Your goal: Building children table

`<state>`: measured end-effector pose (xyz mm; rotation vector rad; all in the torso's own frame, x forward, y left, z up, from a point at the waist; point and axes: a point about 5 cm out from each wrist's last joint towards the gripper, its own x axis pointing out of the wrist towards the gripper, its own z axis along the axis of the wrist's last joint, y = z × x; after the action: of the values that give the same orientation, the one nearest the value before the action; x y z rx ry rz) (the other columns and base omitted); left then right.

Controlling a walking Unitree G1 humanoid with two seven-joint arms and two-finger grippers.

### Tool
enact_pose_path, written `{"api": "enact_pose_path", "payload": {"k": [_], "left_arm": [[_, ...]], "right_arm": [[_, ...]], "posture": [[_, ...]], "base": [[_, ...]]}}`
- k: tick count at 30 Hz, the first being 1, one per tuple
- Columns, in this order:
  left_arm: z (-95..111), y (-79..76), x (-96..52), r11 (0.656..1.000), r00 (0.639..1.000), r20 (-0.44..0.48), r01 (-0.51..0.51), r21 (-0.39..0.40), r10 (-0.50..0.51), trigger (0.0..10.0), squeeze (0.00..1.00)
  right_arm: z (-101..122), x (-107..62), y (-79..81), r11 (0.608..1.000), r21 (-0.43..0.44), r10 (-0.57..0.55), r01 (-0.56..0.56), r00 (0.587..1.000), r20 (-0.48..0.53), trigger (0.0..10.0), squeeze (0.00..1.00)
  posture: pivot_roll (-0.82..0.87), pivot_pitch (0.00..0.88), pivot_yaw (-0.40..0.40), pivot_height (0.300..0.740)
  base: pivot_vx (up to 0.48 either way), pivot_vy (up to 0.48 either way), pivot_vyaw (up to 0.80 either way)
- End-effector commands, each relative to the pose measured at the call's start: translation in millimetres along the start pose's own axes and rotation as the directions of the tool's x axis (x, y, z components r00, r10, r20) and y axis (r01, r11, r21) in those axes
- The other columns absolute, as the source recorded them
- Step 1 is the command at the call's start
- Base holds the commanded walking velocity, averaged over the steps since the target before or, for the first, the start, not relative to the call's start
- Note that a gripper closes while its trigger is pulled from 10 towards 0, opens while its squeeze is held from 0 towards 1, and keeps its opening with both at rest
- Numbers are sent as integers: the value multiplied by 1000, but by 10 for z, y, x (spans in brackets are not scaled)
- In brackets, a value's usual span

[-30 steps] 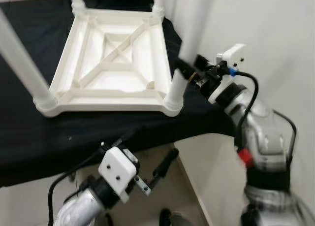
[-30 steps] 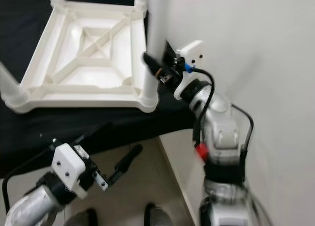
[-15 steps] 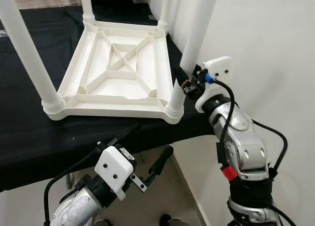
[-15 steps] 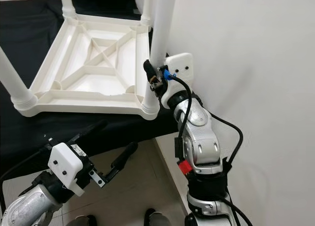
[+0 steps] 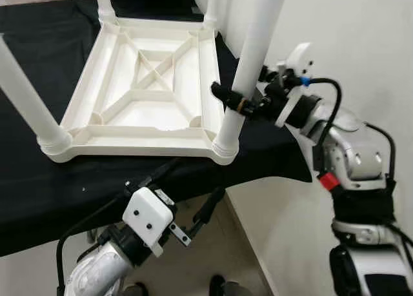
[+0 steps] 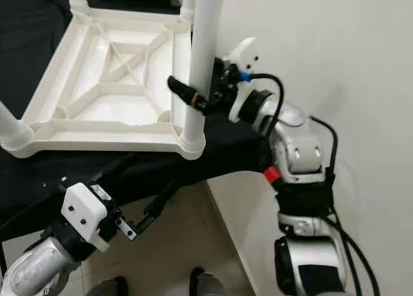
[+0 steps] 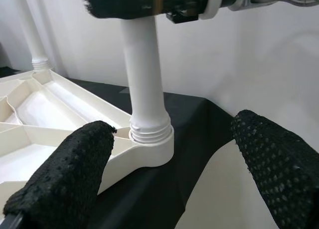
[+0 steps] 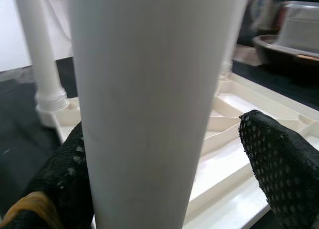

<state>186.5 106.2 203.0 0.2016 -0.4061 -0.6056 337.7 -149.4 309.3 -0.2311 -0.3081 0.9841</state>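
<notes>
Left eye view: right gripper (image 5: 240, 104) straddling the near-right leg (image 5: 248, 67) of the upturned children's table (image 5: 145, 93); one black finger (image 5: 226, 95) across the front of the leg, the other behind it. Right wrist view: leg (image 8: 154, 104) large between the two fingers (image 8: 281, 174), a wide gap on one side, so wrapped around the leg but not clamped. Leg upright, foot seated in the corner socket (image 5: 226, 144) just below the gripper, at the table corner nearest the black-cloth edge (image 5: 271, 160).

Left gripper (image 5: 187, 209) a little above table-top height, at the cloth edge, fingers spread wide, holding nothing. Left wrist view: socket collar (image 7: 151, 134) between its two pads (image 7: 65, 174), well short of touching.

Step in hand, by judgement: seating or tightening this last leg. To do well: close firmly before turning or pushing; keep the leg plumb over the socket; press straight down along its axis. Risk: sideways load near the cloth edge sliding the whole frame. Left gripper free to brace the rim beside the socket.
</notes>
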Motion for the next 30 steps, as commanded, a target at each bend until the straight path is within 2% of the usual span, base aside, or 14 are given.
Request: {"api": "enact_pose_path", "payload": {"k": [1,2,4,6,7,9,10,15,16,21,25,29,30], "left_arm": [[-30,-23,-20,1000,1000,-19,10,-5,-10,10000,0],[-27,-19,-16,1000,1000,-18,6,-5,-6,10000,0],[-25,-18,-14,1000,1000,-17,5,-4,-5,10000,0],[-25,-15,-13,1000,1000,-18,5,-3,-5,10000,0],[-26,-14,-14,1000,1000,-19,6,-3,-6,10000,0],[-26,-12,-14,1000,1000,-20,6,-3,-6,10000,0],[-26,-11,-15,1000,1000,-20,8,-3,-8,10000,0],[-27,-6,-17,1000,1000,-22,8,-2,-8,10000,0],[-28,-4,-17,1000,1000,-22,8,-1,-8,10000,0],[-25,-3,-7,1000,1000,-20,5,-3,-5,10000,0],[-28,-10,-8,1000,1000,-22,7,-5,-7,10000,0],[-32,-7,-13,1000,1000,-24,7,-7,-7,10000,0],[-32,-6,-12,1000,1000,-23,7,-7,-7,10000,0]], "right_arm": [[-2,-29,-15,997,-3,71,-71,997,-12,10000,1000],[25,-49,-37,992,-7,129,-130,991,-16,10000,1000],[56,-58,-76,988,-18,150,-150,989,-16,10000,1000],[149,-74,-148,978,23,206,-207,978,28,10000,1000],[179,-96,-160,967,30,253,-255,967,41,10000,384],[196,-115,-171,955,31,295,-297,954,50,10000,384],[209,-127,-194,948,45,313,-316,948,64,10000,0],[208,-137,-218,930,53,358,-363,930,87,10000,0],[198,-136,-212,924,49,374,-379,923,88,0,0],[105,-56,-125,905,67,412,-420,905,103,0,0],[82,-49,-116,902,75,416,-425,903,107,0,0],[33,-79,-124,904,98,409,-416,909,87,0,0],[-32,-80,-98,919,115,373,-378,926,63,0,0]], "posture": [[68,254,-95,740],[68,256,-94,740],[68,256,-94,740],[71,259,-92,740],[69,260,-91,740],[71,261,-91,740],[71,262,-91,740],[72,264,-92,740],[72,264,-92,740],[71,271,-89,740],[69,271,-88,740],[59,273,-91,740],[53,275,-96,740]], "base": [[0,0,0],[0,0,0],[0,0,0],[0,0,0],[0,0,0],[0,0,0],[0,0,0],[0,0,0],[0,0,0],[0,0,0],[0,0,0],[0,0,0],[0,0,0]]}}
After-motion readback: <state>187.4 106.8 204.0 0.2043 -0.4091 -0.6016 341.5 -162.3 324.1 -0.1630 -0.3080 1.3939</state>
